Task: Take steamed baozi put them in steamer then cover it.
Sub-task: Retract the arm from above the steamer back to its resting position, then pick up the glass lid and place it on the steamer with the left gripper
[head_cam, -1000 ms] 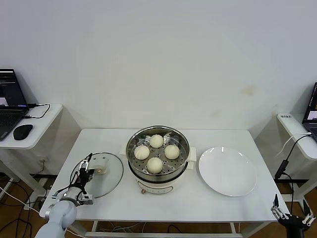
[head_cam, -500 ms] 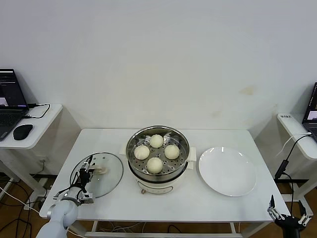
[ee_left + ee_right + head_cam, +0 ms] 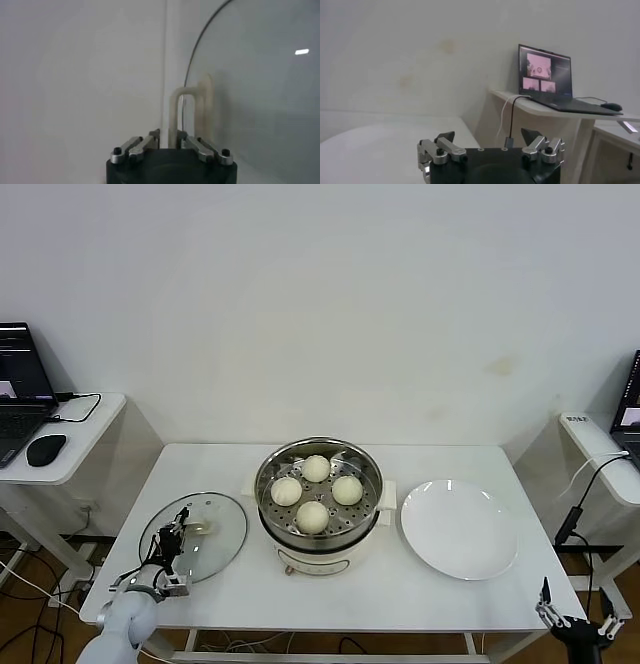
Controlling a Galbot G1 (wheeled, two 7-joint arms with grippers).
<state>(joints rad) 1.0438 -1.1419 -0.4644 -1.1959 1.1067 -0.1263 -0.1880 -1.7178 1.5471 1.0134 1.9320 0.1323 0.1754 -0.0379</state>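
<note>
Now my left gripper (image 3: 170, 141) has clenched its fingers on the cover (image 3: 212, 536) handle (all baozi (image 3: 313, 515) loaded); lifting comes next.

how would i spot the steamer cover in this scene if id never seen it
Start at the white table and find the steel steamer in its middle. The cover lies flat on the steamer's left, under the left gripper. Unlike the opaque white plate on the right, it is clear glass with a cream handle.

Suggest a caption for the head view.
Left gripper grips the cover; four baozi sit in the steamer.
</note>
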